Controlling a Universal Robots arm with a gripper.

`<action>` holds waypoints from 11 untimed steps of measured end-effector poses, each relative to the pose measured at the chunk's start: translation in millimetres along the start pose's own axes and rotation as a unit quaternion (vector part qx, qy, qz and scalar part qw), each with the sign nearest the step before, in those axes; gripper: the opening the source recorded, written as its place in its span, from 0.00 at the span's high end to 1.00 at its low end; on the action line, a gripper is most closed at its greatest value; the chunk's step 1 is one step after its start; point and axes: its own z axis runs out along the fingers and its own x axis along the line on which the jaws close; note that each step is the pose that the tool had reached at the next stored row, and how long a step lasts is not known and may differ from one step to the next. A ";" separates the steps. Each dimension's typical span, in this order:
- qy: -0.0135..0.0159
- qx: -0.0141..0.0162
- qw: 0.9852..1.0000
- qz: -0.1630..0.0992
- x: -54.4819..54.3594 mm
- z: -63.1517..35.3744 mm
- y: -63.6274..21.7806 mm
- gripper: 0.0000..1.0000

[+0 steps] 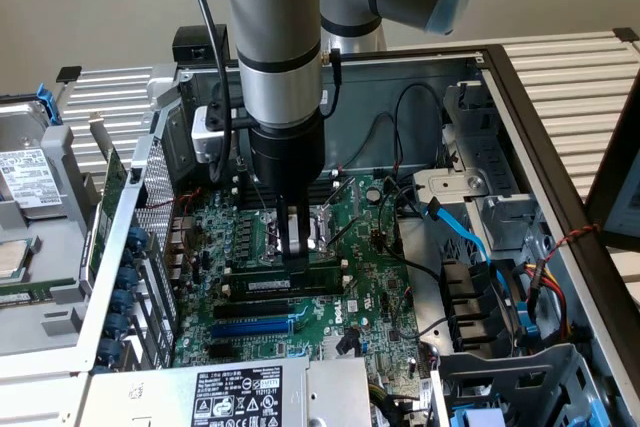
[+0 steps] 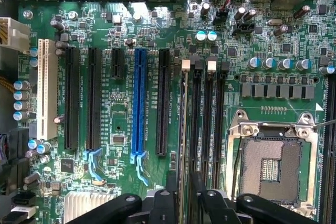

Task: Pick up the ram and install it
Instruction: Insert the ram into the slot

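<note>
Ram (image 1: 265, 286) in memory slot (image 1: 326, 276), just below hand (image 1: 293, 253).

Green motherboard (image 2: 126, 116) – blue expansion slot (image 2: 139, 103) between black slots (image 2: 163, 100), white slot (image 2: 47, 93) near board edge – bare CPU socket (image 2: 270, 169)

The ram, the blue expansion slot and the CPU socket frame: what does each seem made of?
The ram: probably fibreglass circuit board, matte green, with a white paper-like label. The blue expansion slot: likely moulded plastic, uniform colour, slight sheen. The CPU socket frame: apparently bare metal, silvery and reflective.
</note>
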 end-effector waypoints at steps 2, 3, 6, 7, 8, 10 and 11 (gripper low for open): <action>0.000 -0.014 1.000 -0.001 0.0 0.0 0.2 0.72; 0.000 -0.016 1.000 -0.001 0.1 -0.6 0.5 0.72; -0.003 -0.016 1.000 -0.001 0.2 -4.3 0.4 0.72; -0.003 -0.016 1.000 -0.001 0.4 -6.2 0.4 0.72; -0.004 -0.016 1.000 -0.001 0.5 -7.9 0.4 0.72; -0.004 -0.016 1.000 -0.001 0.6 -10.1 0.3 0.72; -0.004 -0.016 1.000 -0.001 0.6 -10.8 0.3 0.72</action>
